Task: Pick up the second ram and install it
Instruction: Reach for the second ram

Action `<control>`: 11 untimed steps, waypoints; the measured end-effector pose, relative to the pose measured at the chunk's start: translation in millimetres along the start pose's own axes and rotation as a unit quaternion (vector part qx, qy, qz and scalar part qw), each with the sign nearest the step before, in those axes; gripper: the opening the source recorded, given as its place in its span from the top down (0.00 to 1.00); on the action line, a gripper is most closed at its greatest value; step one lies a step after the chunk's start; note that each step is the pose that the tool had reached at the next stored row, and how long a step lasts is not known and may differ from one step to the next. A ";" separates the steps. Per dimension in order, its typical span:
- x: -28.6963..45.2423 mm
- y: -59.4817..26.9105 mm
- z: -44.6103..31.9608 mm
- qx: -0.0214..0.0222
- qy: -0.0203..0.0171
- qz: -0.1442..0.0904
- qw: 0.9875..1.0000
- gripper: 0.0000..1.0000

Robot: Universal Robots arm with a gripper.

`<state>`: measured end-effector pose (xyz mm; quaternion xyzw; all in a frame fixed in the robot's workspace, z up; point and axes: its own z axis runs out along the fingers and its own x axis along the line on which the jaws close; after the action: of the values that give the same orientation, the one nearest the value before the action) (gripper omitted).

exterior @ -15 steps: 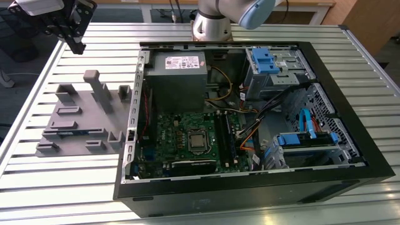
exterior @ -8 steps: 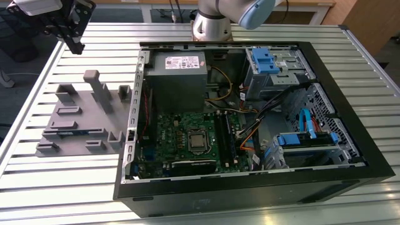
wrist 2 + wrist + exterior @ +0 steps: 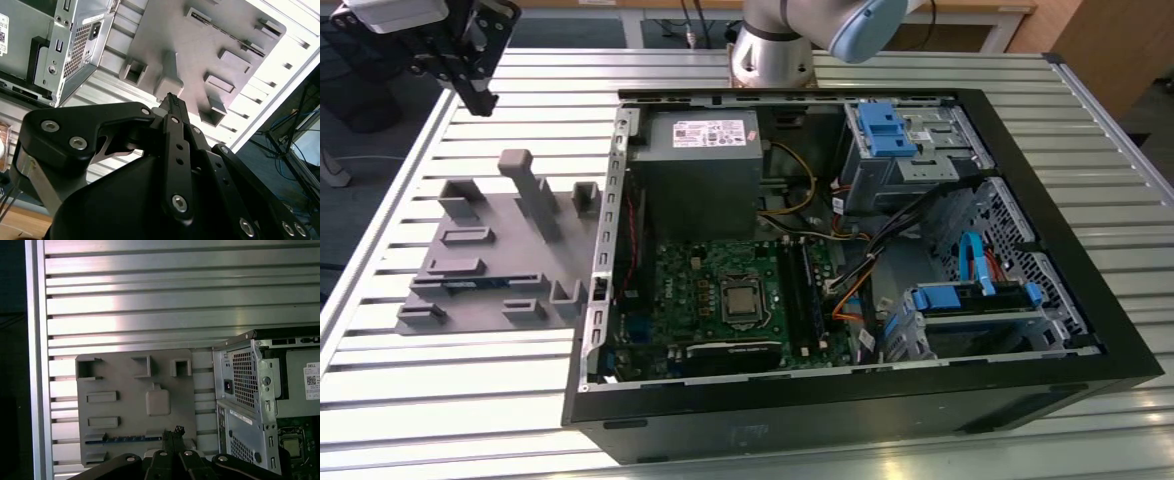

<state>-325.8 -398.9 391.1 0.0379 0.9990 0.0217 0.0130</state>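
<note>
blue and narrow, the second ram is standing on its long edge in a slot of the grey holder, just beside the open computer case, as the first wrist view is showing. the exterior view is showing the gripper hovering over the slatted table, well apart from the holder. in the second wrist view its fingers are pressing together, gripping nothing.
</note>
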 end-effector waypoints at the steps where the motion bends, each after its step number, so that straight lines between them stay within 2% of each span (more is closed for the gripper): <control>1: 0.4 0.0 0.0 0.000 0.000 0.000 1.000 0.89; 11: 3.7 -0.3 0.0 0.000 0.000 0.000 1.000 0.89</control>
<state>-329.4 -399.0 391.0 0.0379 0.9990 0.0217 0.0131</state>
